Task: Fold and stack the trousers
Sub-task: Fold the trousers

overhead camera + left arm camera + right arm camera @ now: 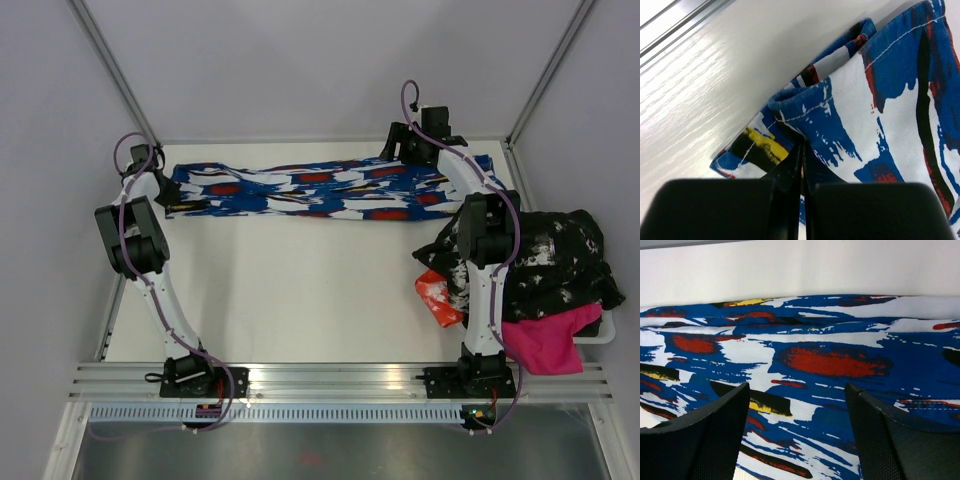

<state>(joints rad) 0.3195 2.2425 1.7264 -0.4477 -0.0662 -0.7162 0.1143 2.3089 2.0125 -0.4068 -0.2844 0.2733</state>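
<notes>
Along the far side of the white tabletop (300, 290), the soft royal-blue trousers (320, 190), splashed with white, red, black and yellow, lie stretched out flat from left to right. My left end effector (802, 150) is pinched closed on the hem at their left end. My right end effector (797, 390) hovers over the fabric near their right end, jaws spread wide, holding nothing.

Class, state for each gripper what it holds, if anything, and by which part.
The left gripper is shut on the trousers, pinching the hemmed edge at their left end. The right gripper is open above the fabric, holding nothing.
</notes>
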